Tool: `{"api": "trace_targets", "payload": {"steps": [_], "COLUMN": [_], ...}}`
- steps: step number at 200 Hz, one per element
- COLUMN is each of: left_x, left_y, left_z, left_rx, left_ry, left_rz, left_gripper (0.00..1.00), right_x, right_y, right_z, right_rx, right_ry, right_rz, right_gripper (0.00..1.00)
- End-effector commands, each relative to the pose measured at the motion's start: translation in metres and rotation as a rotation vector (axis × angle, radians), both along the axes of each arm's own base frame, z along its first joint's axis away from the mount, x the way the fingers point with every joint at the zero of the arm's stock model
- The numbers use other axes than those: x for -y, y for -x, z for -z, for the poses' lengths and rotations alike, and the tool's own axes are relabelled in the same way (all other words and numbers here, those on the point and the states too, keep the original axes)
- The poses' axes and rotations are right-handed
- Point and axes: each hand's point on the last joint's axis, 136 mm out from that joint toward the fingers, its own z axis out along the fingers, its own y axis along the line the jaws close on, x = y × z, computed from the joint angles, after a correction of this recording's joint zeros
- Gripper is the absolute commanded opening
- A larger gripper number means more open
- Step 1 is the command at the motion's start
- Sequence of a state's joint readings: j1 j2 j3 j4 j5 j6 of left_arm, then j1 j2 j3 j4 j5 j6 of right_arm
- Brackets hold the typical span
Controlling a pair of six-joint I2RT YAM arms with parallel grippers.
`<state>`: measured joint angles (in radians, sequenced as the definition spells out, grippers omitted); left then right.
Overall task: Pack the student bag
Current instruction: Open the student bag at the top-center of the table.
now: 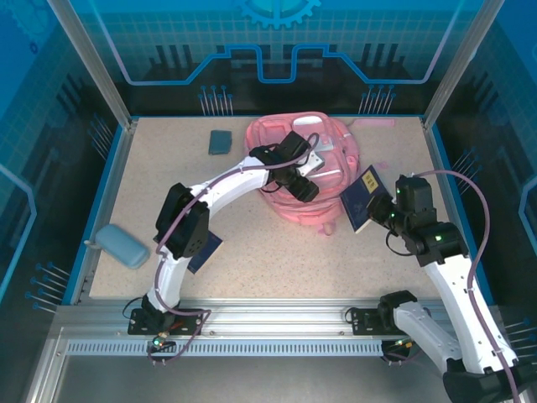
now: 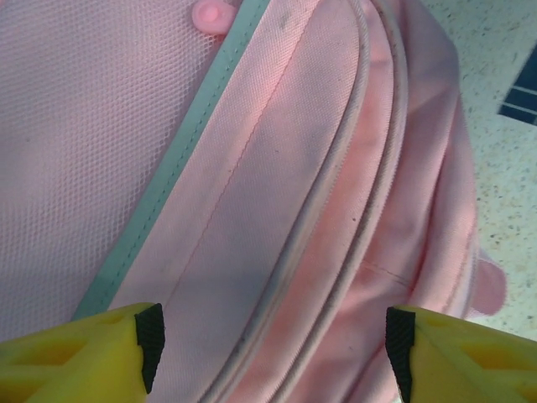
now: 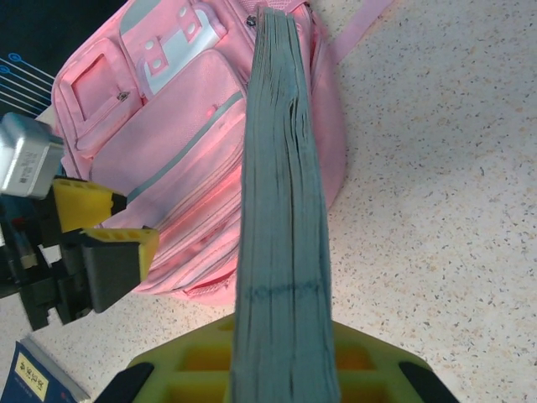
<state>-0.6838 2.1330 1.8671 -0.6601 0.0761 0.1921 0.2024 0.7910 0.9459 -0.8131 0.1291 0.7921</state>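
Over the student bag point(image 1: 294, 172), top view: left gripper point(image 1: 304, 186) on its front; right gripper point(image 1: 388, 211) just right of it, clamped on a blue book point(image 1: 362, 201). Left wrist: jaws apart astride the zip seam point(image 2: 336, 210), possibly brushing fabric. Pinch one lip squarely, then lift. Right wrist: book edge-on beside the bag; keep it upright and feed it in once the bag gapes.

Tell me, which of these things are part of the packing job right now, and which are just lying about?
In use: student bag; blue book gripped in the right tool; left tool, open above the bag.
Lying about, perhaps for later: small teal item; pale blue case; second blue book.
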Motion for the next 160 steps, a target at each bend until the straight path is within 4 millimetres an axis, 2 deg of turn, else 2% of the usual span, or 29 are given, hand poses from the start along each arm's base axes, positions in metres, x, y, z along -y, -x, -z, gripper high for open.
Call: {"api": "trace_targets", "payload": {"steps": [1,23,73,108,126,160], "left_x": [-0.008,-0.009,-0.023,-0.026,-0.024,-0.024], "left_y": [-0.004,-0.012,-0.030,-0.039,-0.040,-0.044], "left_z": [0.019,0.029,0.051,0.052,0.050,0.042], "left_rx": [0.004,0.016,0.080,0.127,0.142,0.168], "left_ry": [-0.105,-0.149,-0.285,-0.334,-0.337,-0.344], "left_rz": [0.037,0.032,0.004,0.009,0.026,0.031], "left_gripper": [0.70,0.69,0.77,0.74,0.67,0.35], "right_x": [0.000,-0.001,-0.007,-0.007,-0.008,-0.008], "right_y": [0.001,0.001,0.000,0.001,0.001,0.001], "right_z": [-0.002,0.000,0.003,0.002,0.002,0.000], "right_rx": [0.014,0.011,0.002,0.003,0.002,0.003], "right_ry": [-0.021,-0.036,-0.071,-0.079,-0.081,-0.087], "right_rz": [-0.001,0.000,-0.015,-0.010,-0.010,-0.007], "right_gripper": [0.01,0.01,0.02,0.02,0.02,0.02]}}
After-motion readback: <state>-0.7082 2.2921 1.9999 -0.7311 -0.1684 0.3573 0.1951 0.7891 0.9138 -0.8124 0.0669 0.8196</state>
